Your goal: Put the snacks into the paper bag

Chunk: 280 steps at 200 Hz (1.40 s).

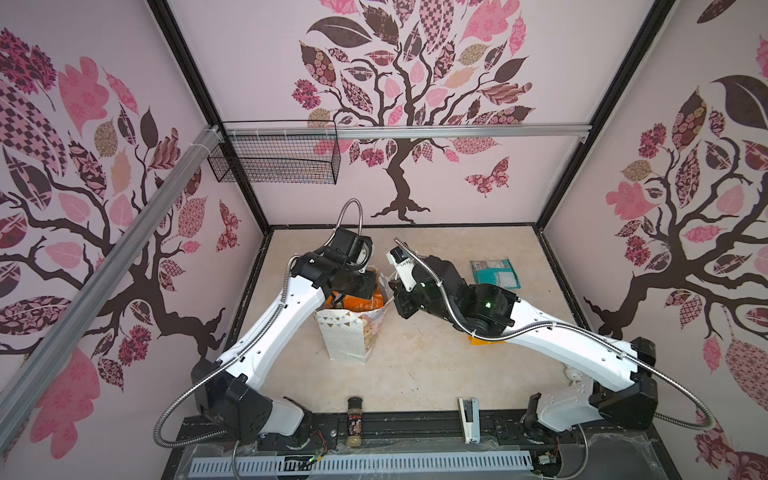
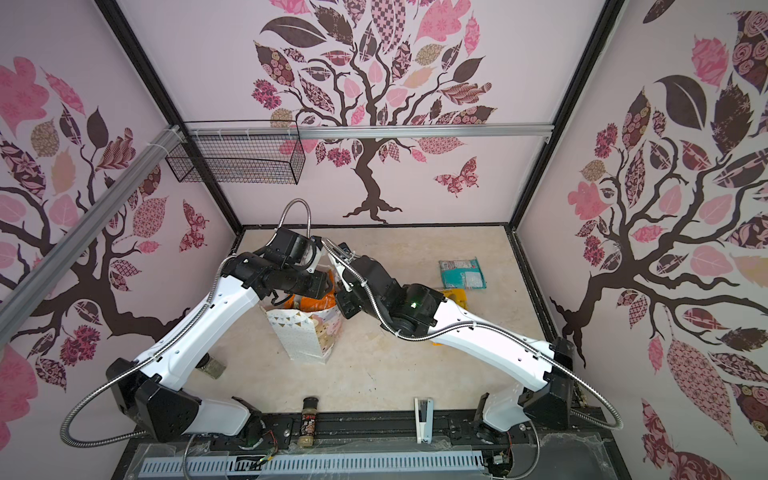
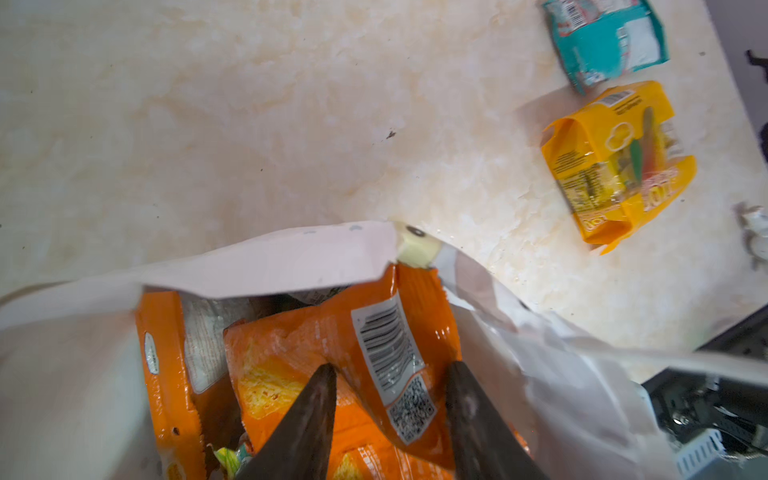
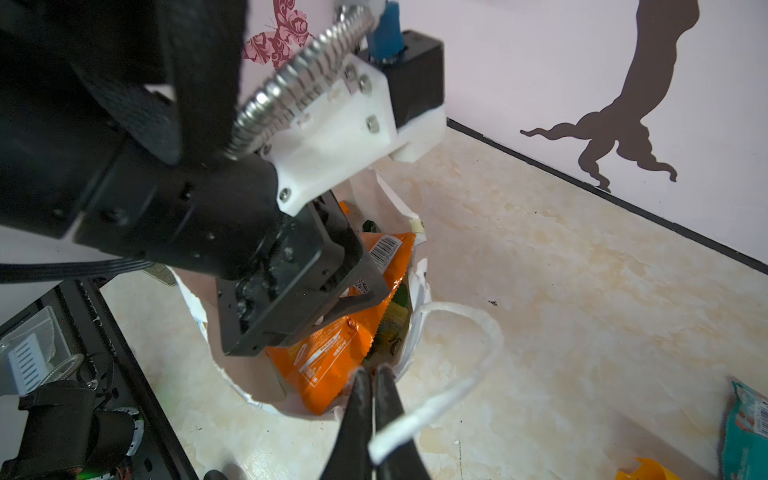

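The paper bag [image 1: 349, 336] stands upright near the middle of the bench [image 1: 415, 374], with orange packets [image 3: 316, 332] inside it. The left end effector [image 3: 390, 368] hangs in its mouth, jaws half apart astride one of them without clamping it, while the right end effector [image 4: 372, 370] is pinched tight on the bag's rim at 3 o'clock. A teal packet [image 1: 494, 274] lies at 2 o'clock from the bag, a yellow packet [image 3: 615, 162] at 3 o'clock.

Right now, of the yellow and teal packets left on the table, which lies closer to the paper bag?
The yellow packet; the teal packet lies beyond it, farther from the paper bag.
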Each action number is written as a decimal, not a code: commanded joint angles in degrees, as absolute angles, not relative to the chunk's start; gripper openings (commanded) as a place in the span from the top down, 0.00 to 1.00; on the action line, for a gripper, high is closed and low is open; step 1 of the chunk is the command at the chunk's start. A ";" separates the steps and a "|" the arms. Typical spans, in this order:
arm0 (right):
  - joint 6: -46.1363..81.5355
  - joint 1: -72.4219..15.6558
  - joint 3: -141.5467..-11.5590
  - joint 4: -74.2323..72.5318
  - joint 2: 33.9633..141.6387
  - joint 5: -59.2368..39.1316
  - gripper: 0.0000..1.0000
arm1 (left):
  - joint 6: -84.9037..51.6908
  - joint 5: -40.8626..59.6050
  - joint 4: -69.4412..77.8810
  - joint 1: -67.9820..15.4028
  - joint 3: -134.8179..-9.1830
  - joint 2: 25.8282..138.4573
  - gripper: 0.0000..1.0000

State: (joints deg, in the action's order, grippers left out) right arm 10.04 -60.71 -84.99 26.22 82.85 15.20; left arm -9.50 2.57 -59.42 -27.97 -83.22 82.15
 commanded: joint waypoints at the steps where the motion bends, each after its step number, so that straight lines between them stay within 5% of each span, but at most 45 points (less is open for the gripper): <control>1: 8.64 -60.74 -85.83 25.01 79.62 16.48 1.00 | -10.56 -0.72 -60.08 -28.05 -80.53 81.41 0.54; 161: 9.85 -60.74 -84.71 25.36 79.03 14.64 0.96 | -10.99 -2.79 -50.80 -28.04 -72.78 83.15 0.54; 214: 9.91 -60.73 -85.32 26.00 79.50 15.05 0.82 | -11.35 -7.74 -58.93 -28.05 -79.93 80.28 0.36; 280: 11.08 -60.74 -88.89 29.38 79.98 15.54 0.62 | -12.26 -14.42 -75.52 -27.07 -106.74 76.45 0.14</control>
State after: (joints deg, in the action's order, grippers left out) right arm 10.48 -60.73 -84.64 27.03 82.00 14.70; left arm -11.09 -9.93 -67.59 -27.99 -96.31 78.41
